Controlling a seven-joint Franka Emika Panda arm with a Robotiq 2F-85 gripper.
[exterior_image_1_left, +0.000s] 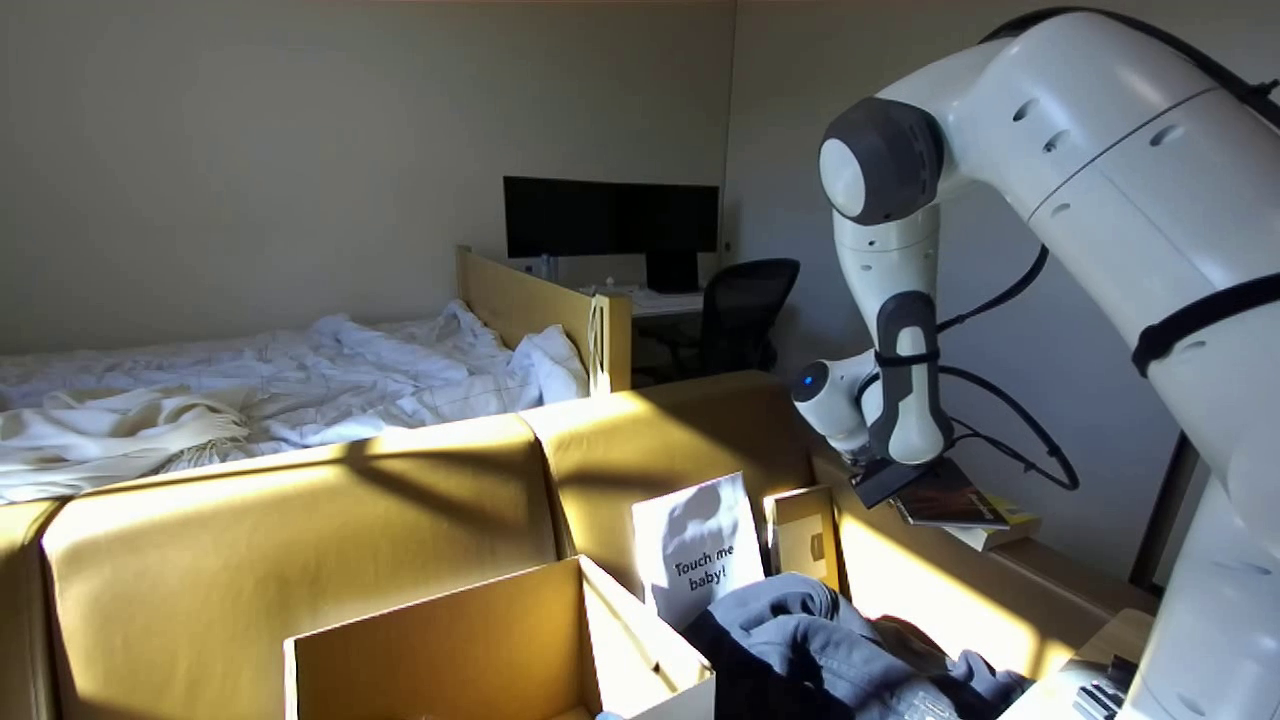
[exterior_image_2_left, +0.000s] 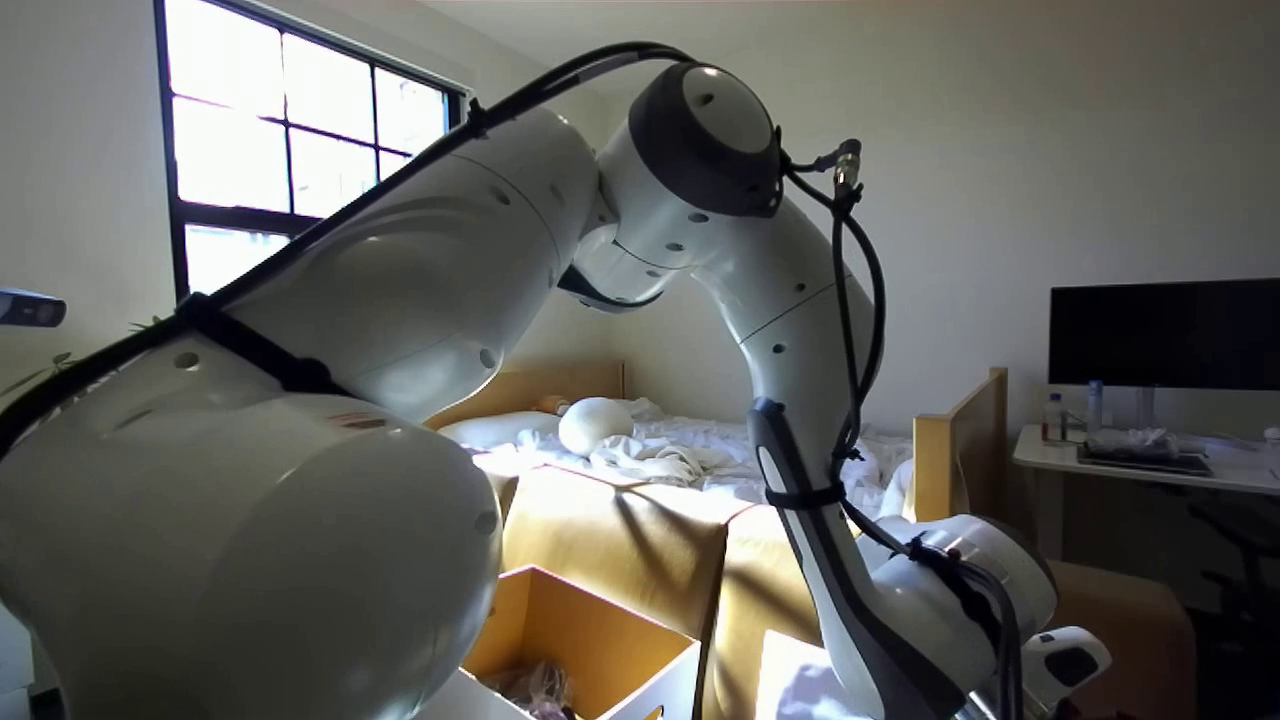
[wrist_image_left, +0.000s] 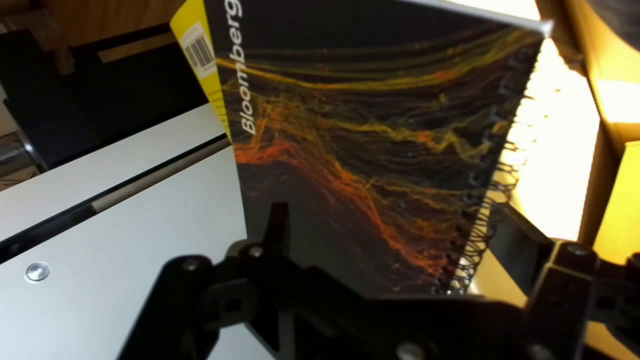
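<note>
A white robot arm (exterior_image_1_left: 1095, 150) bent down over one end of a tan leather sofa (exterior_image_1_left: 290, 530), its black gripper (wrist_image_left: 392, 217) reaching over a spiral-bound notebook (wrist_image_left: 365, 125). In the wrist view the jaws stood wide apart with nothing clasped between them; one finger (wrist_image_left: 278, 222) showed dark against the notebook's cover, while the opposite finger (wrist_image_left: 520, 245) showed just past the wire coil (wrist_image_left: 482, 225). Whether either touched the notebook could not be told. "Bloomberg" ran in white letters along the black cover, above wavy orange and yellow streaks.

The notebook lay on a yellow book (exterior_image_1_left: 1012, 522), whose barcode (wrist_image_left: 201, 52) peeked out at the edge; in an exterior view both rested on the sofa's armrest (exterior_image_1_left: 1065, 580).

Below, on the sofa, were a crumpled blue-gray garment (exterior_image_1_left: 800, 640), an upright white sheet (exterior_image_1_left: 690, 540) reading "Touch me baby!" and, beside it, a small brown carton (exterior_image_1_left: 805, 545). Nearer the camera stood an open box (exterior_image_1_left: 440, 645), white outside and brown within; in an exterior view, clear plastic (exterior_image_2_left: 545, 690) lay in it.

Behind the sofa were a bed with rumpled white bedding (exterior_image_1_left: 400, 375), a wide black monitor (exterior_image_1_left: 610, 220) on a white desk (exterior_image_2_left: 1190, 470), and a black office chair (exterior_image_1_left: 750, 310).
</note>
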